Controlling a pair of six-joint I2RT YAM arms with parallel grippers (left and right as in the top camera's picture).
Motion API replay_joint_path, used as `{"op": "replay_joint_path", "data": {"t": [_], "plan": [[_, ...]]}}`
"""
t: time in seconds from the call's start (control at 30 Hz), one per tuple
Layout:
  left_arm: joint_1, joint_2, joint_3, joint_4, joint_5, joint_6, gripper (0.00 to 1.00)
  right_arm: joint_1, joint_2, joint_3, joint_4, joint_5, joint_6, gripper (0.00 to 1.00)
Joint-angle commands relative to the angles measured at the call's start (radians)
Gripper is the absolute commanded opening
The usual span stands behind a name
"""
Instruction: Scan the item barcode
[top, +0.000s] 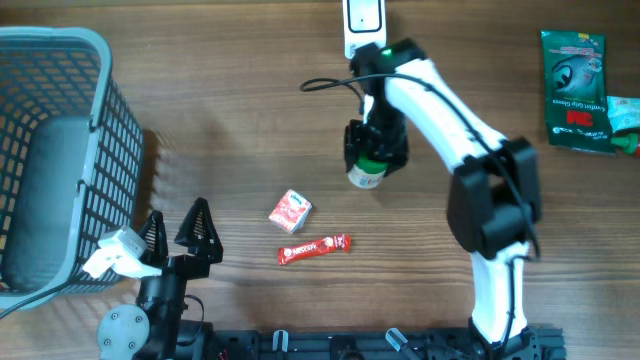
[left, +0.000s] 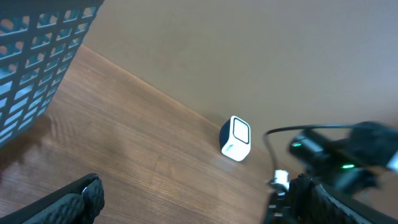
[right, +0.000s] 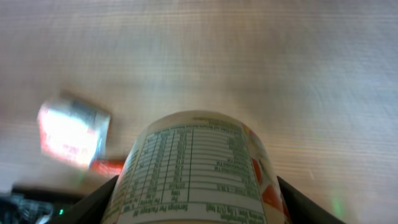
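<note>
Currently, the right claw (top: 372, 150) is clamped on the cylindrical container (right: 196, 168), one finger on each side, with the printed nutrition panel facing the wrist camera. The container is held above the middle of the bench (top: 500, 60), well in front of the white scanner (top: 362, 22). The left claw (top: 177, 215) stands fully apart near the front left corner, beside the blue basket (top: 60, 150). A red-and-white packet (top: 291, 211) and a red stick sachet (top: 314, 248) lie mid-bench. Green pouches (top: 575, 90) lie at the right edge.
</note>
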Motion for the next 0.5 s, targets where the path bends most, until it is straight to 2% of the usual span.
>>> {"op": "replay_joint_path", "data": {"t": [0.0, 0.03, 0.13, 0.2, 0.33, 0.47], "plan": [[-0.005, -0.003, -0.005, 0.002, 0.012, 0.008, 1.00, -0.019, -0.137, 0.035, -0.081, -0.154, -0.144, 0.48], [-0.005, -0.003, -0.006, 0.002, 0.012, 0.008, 1.00, -0.022, -0.172, 0.010, -0.084, -0.217, -0.182, 0.44], [-0.005, -0.003, -0.006, 0.002, 0.012, 0.008, 1.00, -0.021, -0.236, -0.109, -0.084, -0.236, -0.205, 0.45], [-0.005, -0.003, -0.006, 0.002, 0.012, 0.008, 1.00, -0.021, -0.307, -0.280, -0.070, -0.268, -0.212, 0.45], [-0.005, -0.003, -0.006, 0.002, 0.012, 0.008, 1.00, -0.021, -0.434, -0.605, 0.059, -0.434, -0.210, 0.45], [-0.005, -0.003, -0.005, 0.002, 0.012, 0.008, 1.00, -0.021, -0.525, -0.818, 0.127, -0.569, -0.146, 0.45]]}}
